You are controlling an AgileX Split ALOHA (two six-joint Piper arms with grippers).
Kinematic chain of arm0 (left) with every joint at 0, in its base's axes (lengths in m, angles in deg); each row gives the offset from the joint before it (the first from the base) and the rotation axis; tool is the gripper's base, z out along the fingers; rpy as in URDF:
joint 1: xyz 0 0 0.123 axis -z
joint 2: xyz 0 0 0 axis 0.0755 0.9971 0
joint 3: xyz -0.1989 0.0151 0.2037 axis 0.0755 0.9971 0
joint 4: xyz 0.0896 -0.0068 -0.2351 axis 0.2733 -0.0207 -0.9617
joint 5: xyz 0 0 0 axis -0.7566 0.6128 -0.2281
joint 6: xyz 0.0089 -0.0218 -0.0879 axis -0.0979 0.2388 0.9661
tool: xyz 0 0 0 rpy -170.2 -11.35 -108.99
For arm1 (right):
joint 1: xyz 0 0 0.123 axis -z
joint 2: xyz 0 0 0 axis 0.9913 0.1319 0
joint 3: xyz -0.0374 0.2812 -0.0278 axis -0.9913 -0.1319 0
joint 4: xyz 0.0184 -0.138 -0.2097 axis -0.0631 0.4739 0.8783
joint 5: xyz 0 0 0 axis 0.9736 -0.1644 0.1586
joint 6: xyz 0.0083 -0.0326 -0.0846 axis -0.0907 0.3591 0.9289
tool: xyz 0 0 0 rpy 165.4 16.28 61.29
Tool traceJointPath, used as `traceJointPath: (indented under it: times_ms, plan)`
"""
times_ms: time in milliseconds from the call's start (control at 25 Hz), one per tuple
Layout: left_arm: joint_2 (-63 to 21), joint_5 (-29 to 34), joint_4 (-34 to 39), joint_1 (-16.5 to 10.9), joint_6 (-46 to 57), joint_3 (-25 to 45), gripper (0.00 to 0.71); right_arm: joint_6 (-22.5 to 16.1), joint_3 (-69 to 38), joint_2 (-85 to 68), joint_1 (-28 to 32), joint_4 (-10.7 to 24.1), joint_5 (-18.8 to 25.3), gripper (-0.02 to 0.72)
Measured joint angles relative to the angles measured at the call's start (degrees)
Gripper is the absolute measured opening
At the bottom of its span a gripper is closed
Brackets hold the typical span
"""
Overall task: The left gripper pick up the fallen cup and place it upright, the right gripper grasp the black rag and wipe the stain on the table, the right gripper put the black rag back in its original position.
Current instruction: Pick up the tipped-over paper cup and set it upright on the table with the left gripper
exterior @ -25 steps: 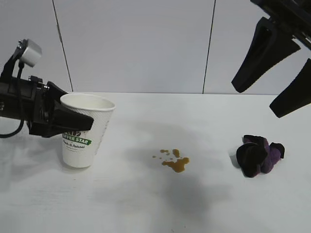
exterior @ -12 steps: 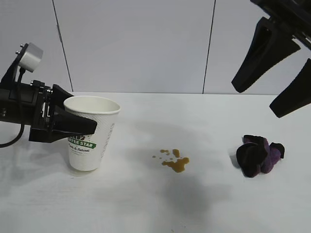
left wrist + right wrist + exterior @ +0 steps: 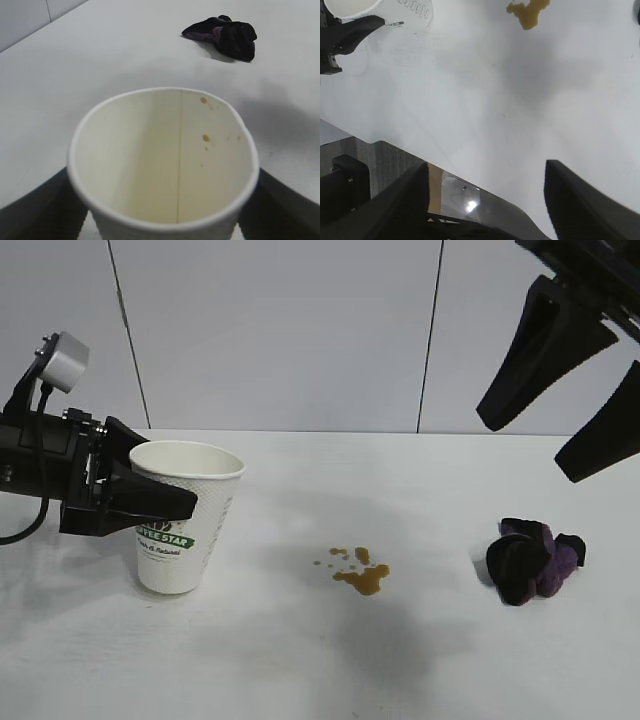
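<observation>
The white cup [image 3: 186,525] with the green banner stands nearly upright at the left of the table [image 3: 400,670]. My left gripper [image 3: 150,502] is shut on the cup, one finger on each side just below the rim; the left wrist view looks into its open mouth [image 3: 165,165]. The brown stain [image 3: 362,575] lies mid-table, also in the right wrist view [image 3: 527,12]. The black rag [image 3: 533,560] lies bunched at the right, apart from the stain; it also shows in the left wrist view [image 3: 222,35]. My right gripper [image 3: 530,452] hangs open and empty high above the rag.
Grey wall panels stand behind the table's far edge. The right wrist view shows the table's near edge [image 3: 470,177] with dark floor and rig parts beyond it, and the cup [image 3: 410,12] with the left gripper [image 3: 350,32] far off.
The cup has stayed nearly upright in my left gripper, shifting slightly right, then settling back a little lower. The right arm has not moved.
</observation>
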Motion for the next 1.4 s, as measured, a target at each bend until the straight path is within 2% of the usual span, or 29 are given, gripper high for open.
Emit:
traceJointPath:
  times_ms: [400, 680, 840, 1120, 1400]
  plan:
    - [0.00, 0.00, 0.00, -0.05, 2.86, 0.00, 0.537, 0.00, 0.00, 0.00, 0.00, 0.07, -0.13, 0.452]
    - [0.00, -0.06, 0.00, -0.05, 1.61, 0.00, 0.630, 0.00, 0.00, 0.00, 0.00, 0.18, -0.13, 0.452]
    - [0.00, -0.11, 0.00, -0.05, 0.68, 0.00, 0.654, 0.00, 0.00, 0.00, 0.00, 0.18, -0.13, 0.452]
    - [-0.20, -0.61, 0.21, -0.05, 2.58, 0.00, 0.657, 0.00, 0.00, 0.00, 0.00, 0.18, -0.13, 0.452]
    - [-2.36, -2.82, 5.64, -0.05, 7.27, 0.00, 0.657, 0.00, 0.00, 0.00, 0.00, 0.18, -0.13, 0.452]
